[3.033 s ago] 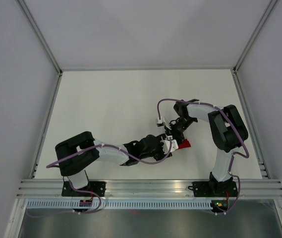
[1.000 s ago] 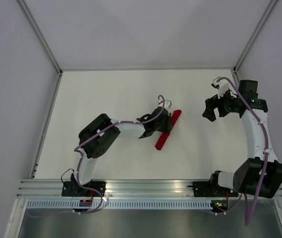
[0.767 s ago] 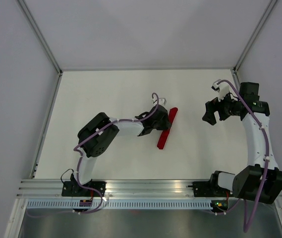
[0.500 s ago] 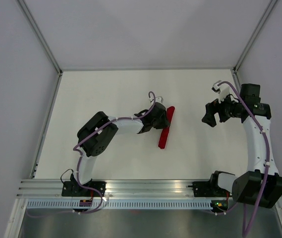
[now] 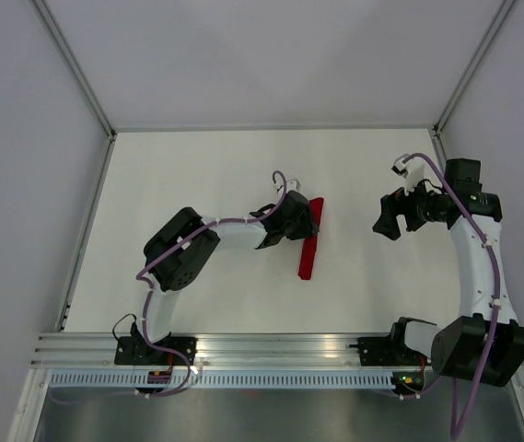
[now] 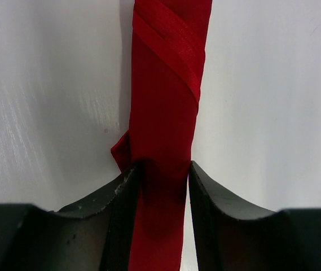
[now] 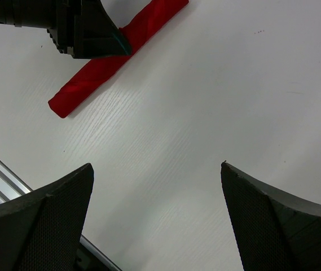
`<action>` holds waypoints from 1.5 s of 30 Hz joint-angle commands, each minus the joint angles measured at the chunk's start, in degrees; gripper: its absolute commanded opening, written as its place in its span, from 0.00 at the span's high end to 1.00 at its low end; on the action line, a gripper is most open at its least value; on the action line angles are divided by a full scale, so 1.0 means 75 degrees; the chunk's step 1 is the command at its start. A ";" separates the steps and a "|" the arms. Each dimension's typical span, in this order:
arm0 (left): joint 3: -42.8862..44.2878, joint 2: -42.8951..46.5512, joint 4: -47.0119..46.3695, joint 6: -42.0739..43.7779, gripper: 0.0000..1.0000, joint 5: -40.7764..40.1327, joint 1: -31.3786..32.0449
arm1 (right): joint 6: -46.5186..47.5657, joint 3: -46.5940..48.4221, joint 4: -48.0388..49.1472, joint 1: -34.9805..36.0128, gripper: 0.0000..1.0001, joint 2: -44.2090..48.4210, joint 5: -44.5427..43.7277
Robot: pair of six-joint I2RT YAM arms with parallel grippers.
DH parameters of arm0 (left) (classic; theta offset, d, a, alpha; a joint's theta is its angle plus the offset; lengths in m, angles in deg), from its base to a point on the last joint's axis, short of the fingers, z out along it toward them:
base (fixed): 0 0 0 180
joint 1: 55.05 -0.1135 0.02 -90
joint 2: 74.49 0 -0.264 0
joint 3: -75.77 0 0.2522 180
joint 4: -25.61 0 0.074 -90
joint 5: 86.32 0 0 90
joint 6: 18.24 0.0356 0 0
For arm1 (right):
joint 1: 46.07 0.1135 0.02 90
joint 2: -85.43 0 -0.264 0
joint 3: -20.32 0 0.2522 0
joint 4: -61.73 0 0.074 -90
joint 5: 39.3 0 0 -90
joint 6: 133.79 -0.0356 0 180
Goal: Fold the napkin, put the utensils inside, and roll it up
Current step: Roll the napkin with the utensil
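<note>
Napkin (image 5: pixel 309 249) is already a slim red roll, lying on the white table (image 5: pixel 197 166) about mid-width, long axis running near to far. Diagonal wrap lines show along it in the left wrist view. No utensils visible; whether they sit inside the roll can't be told.

Left gripper (image 5: pixel 309 216) is clamped near the roll's middle, one finger pressed to each side of it (image 6: pixel 161 175). A small corner of cloth pokes out beside the left finger.

Right gripper (image 5: pixel 386 221) hangs off to the right, well apart from the roll, jaws spread wide and empty.

Handling, as I judge it:
- Shiny satin-like cloth: light, soft, likely slippery, prone to unwinding once let go.
- Only a hidden core would give it any stiffness.
- Best hold is across the roll's width, over the outer wrap edge, pinning the layers together.
- A grip on the loose corner would pull it open.
</note>
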 commanded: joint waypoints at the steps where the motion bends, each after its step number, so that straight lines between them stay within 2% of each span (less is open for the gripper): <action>1: -0.0518 -0.0537 0.1668 -0.0158 0.53 -0.0251 0.0074 | -0.0009 -0.0074 -0.0062 -0.0039 0.02 -0.0008 0.0158; 16: -0.0764 0.0025 0.1574 0.0428 0.47 -0.0474 0.0180 | 0.0073 -0.0227 -0.0015 -0.0039 0.02 -0.0090 0.0134; 32: -0.0495 0.0576 0.1281 0.1318 0.41 -0.0205 0.0250 | 0.0038 -0.0332 0.0067 -0.0039 0.02 -0.0184 0.0041; 45: -0.0624 0.0927 0.0695 0.1366 0.39 0.0392 0.0215 | 0.0085 -0.0379 0.0078 -0.0039 0.02 -0.0185 -0.0006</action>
